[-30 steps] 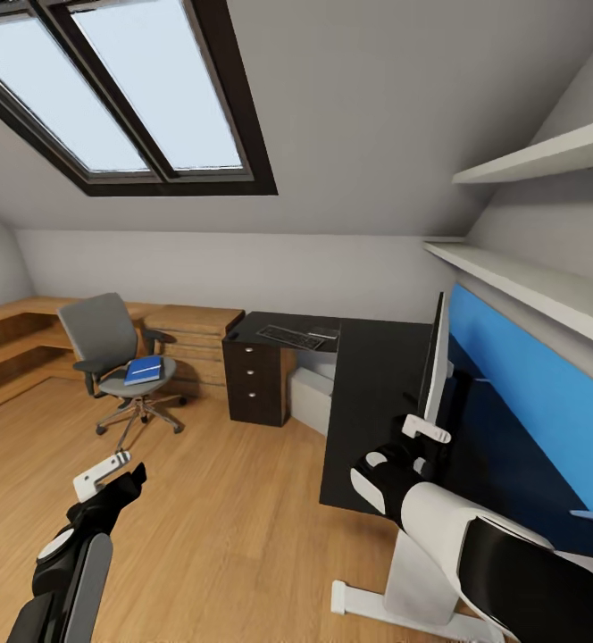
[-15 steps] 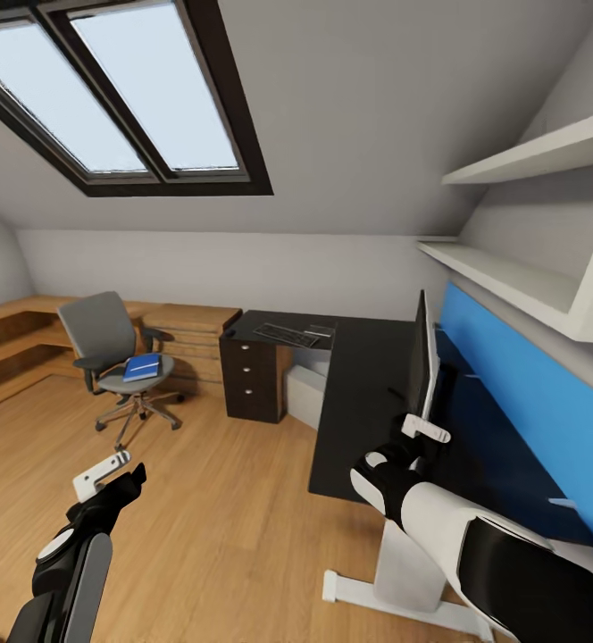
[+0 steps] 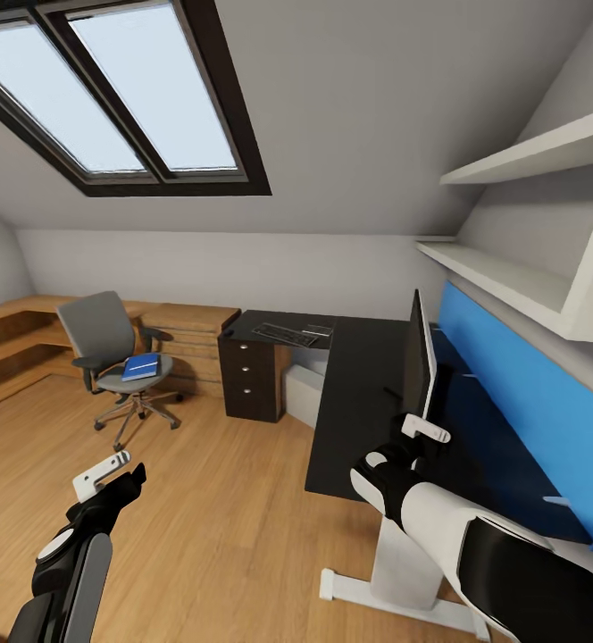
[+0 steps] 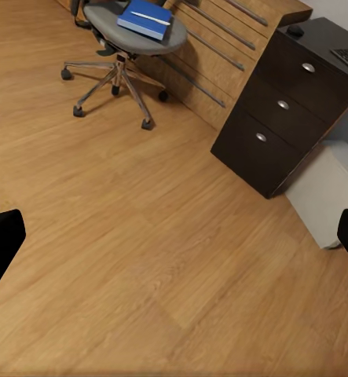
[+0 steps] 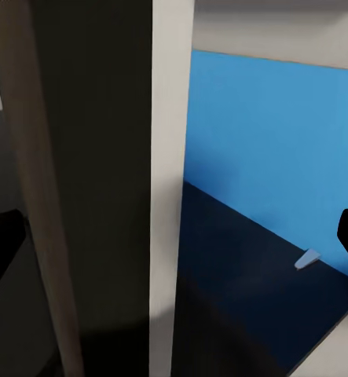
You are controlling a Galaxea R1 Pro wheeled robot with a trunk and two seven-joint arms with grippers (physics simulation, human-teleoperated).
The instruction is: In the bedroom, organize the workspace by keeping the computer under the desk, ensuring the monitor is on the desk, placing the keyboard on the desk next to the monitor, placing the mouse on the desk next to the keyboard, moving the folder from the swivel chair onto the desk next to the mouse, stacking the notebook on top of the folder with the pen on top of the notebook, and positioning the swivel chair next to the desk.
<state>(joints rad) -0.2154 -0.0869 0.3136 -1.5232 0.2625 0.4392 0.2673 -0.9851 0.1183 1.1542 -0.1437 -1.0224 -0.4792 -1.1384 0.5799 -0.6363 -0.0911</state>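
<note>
The monitor (image 3: 419, 357) has stayed in place on the desk (image 3: 361, 393), right pincer (image 3: 419, 435) wide around it.

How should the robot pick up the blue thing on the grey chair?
The flat blue folder lies on the grey swivel chair's seat, backrest behind, armrests at the sides. Probably best: come from the open front, end effector pinching the front edge lying on the seat. The left end effector is far off.
</note>
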